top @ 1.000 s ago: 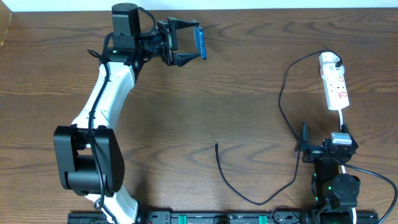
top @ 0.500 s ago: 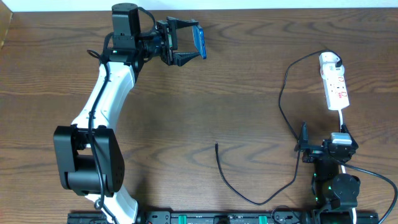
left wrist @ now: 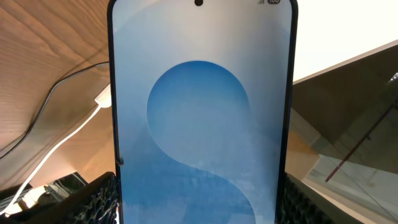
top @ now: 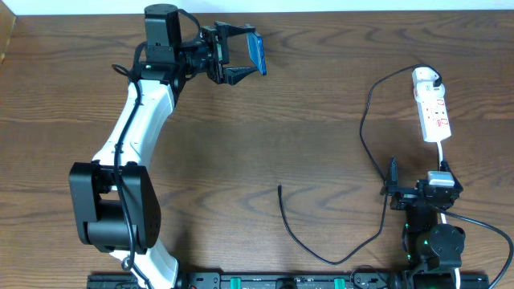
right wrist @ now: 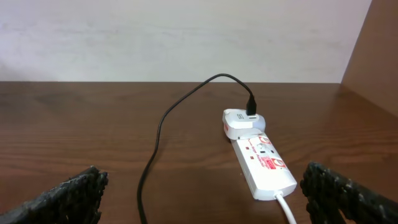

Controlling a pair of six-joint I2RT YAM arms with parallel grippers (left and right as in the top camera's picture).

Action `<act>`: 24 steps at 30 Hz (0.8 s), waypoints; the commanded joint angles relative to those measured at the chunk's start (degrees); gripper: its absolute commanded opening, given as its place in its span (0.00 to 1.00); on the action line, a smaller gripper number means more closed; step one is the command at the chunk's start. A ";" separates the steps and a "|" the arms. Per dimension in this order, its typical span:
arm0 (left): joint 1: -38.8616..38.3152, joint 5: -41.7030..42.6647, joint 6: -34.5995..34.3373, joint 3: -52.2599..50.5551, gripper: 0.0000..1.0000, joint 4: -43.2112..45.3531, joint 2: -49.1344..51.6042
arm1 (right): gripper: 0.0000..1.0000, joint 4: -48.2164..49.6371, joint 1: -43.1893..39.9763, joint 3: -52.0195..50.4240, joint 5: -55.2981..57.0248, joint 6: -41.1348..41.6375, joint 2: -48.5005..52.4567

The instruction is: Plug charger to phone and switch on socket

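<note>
My left gripper is shut on the phone and holds it up at the back of the table. The blue screen fills the left wrist view, with a finger pressed on each long edge. The black charger cable runs from a white adapter in the socket strip down the right side and curls to a free plug tip at the table's middle. My right gripper is open and empty at the front right. The strip and cable lie ahead of its fingers.
The strip's white cord runs from the strip toward my right arm's base. A pale wall stands beyond the table's far edge. Bare wood lies between the phone and the strip.
</note>
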 commanded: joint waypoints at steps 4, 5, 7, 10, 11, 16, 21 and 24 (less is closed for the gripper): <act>0.11 0.85 0.52 0.72 0.07 0.68 -1.18 | 0.99 -0.20 0.72 -0.07 0.44 0.81 -0.37; 0.11 0.85 0.52 0.72 0.07 0.68 -1.18 | 0.99 -0.20 0.72 -0.07 0.46 0.81 -0.37; 0.11 0.85 0.52 0.72 0.07 0.68 -1.18 | 0.99 -0.20 0.72 -0.07 0.46 0.81 -0.37; 0.11 0.85 0.52 0.72 0.07 0.68 -1.18 | 0.99 -0.20 0.72 -0.07 0.44 0.81 -0.37; 0.11 0.85 0.52 0.72 0.07 0.68 -1.18 | 0.99 -0.20 0.72 -0.07 0.44 0.81 -0.37; 0.11 0.87 0.52 0.72 0.07 0.68 -1.18 | 0.99 -0.17 0.72 -0.07 0.48 0.79 -0.37; 0.11 0.83 0.83 0.72 0.07 0.70 -1.18 | 0.99 -0.17 0.72 -0.07 0.46 0.81 -0.37; 0.11 -0.50 3.72 0.72 0.07 0.70 -1.18 | 0.99 -0.17 0.70 -0.07 0.55 0.79 -0.37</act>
